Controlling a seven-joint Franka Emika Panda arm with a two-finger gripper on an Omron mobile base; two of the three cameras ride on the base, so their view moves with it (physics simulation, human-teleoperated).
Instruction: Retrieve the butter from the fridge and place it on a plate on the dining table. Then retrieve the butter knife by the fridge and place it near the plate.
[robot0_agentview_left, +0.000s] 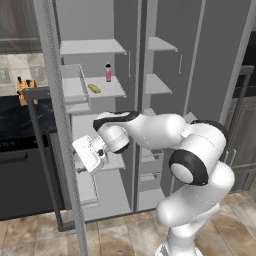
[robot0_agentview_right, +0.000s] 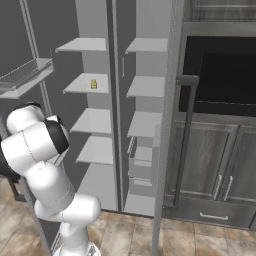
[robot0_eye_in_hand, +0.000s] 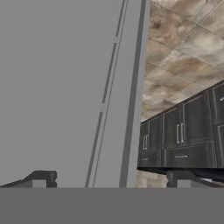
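Fridge (robot0_agentview_left: 165, 60) is open w/ pale inner shelves. One upper shelf (robot0_agentview_left: 107, 89) on the left side carries the butter (robot0_agentview_left: 94, 88) and, just behind it, an upright pink bottle (robot0_agentview_left: 108, 73). Floor (robot0_agentview_left: 120, 235) below is brown stone tile.

No text, label, brand, number or sign can be read anywhere in these views. The pink bottle (robot0_agentview_left: 108, 73) on the fridge (robot0_agentview_left: 165, 45) shelf up and beyond the gripper (robot0_eye_in_hand: 109, 178) carries no legible marking, and the butter (robot0_agentview_left: 94, 88) beside it is a plain yellow stick. The grey door panel (robot0_eye_in_hand: 52, 87) straight ahead of the finger tips is bare, and the dark cabinet fronts (robot0_eye_in_hand: 183, 131) off to their side bear only slim handles. The white arm (robot0_agentview_left: 165, 132) itself shows no lettering or logo.
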